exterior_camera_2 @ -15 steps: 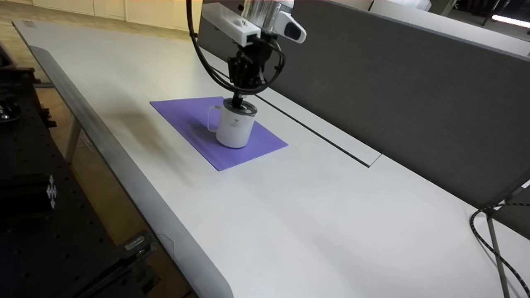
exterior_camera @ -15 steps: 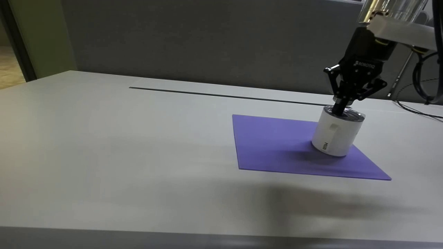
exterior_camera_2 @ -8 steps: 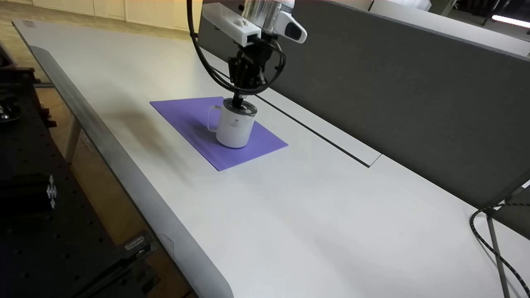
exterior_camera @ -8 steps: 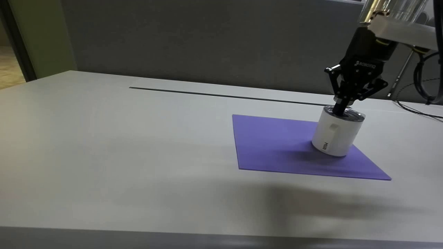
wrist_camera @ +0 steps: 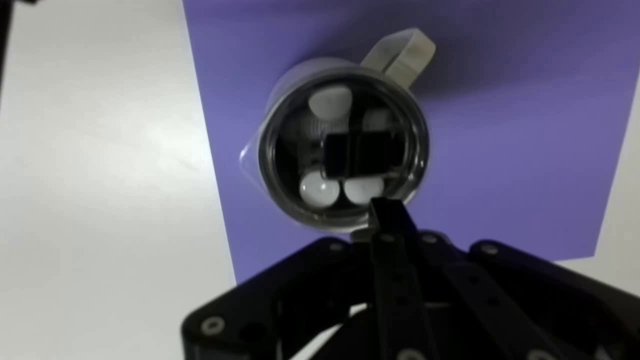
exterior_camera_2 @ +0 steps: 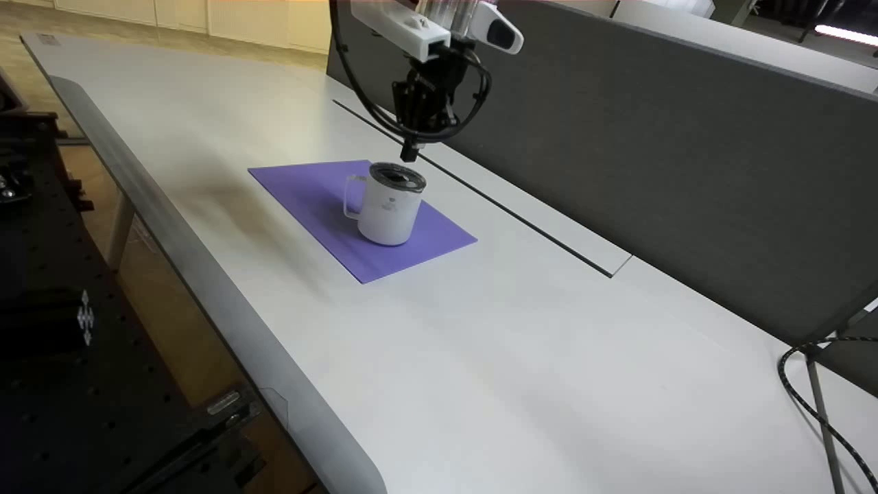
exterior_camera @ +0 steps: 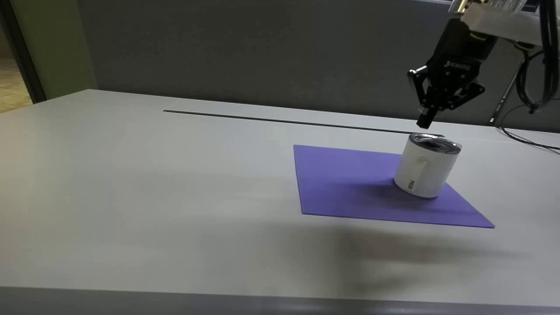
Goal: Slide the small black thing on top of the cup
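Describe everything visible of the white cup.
The cup is a smooth-looking white cylinder with a white loop handle, dark lettering and a faint mark on its side. A glossy, dark-centred lid tops it; a small black piece shows there, its setting unclear. The cup stands upright on a purple sheet; the closed jaws hang above, apart from it.

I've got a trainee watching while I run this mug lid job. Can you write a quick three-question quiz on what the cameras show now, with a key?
1. True or false: the tool hangs clear of the cup.
2. What colour is the sheet under the cup? (a) green (b) purple (c) red
3. Fill in: in the wrist view, the cup's handle points toward the ____ of the picture.

Key:
1. True; both exterior views show a gap above the lid.
2. (b)
3. upper right
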Motion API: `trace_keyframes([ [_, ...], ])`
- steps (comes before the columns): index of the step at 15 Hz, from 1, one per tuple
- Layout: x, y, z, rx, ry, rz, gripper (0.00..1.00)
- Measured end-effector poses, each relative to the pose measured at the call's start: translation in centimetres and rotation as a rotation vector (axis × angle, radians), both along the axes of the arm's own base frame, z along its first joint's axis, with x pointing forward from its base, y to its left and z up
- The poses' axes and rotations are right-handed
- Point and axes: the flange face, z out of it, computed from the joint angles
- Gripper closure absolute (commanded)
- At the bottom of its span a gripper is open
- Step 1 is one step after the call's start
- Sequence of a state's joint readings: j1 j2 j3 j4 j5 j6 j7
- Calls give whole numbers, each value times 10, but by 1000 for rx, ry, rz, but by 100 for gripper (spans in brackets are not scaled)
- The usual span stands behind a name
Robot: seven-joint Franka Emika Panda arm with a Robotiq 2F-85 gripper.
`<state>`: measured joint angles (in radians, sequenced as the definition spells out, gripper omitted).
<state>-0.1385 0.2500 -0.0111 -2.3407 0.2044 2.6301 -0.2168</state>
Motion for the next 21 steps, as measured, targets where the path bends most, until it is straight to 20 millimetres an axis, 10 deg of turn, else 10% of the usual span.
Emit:
trace_keyframes([
  [1, 8, 1, 12, 0, -13, 7, 100],
  [2, 17, 3, 26, 2, -20, 16, 74],
  [7, 40, 11, 83, -42, 86, 106, 46],
  [14, 44, 21, 98, -135, 196, 196, 1],
  [21, 40, 23, 95, -141, 235, 231, 0],
])
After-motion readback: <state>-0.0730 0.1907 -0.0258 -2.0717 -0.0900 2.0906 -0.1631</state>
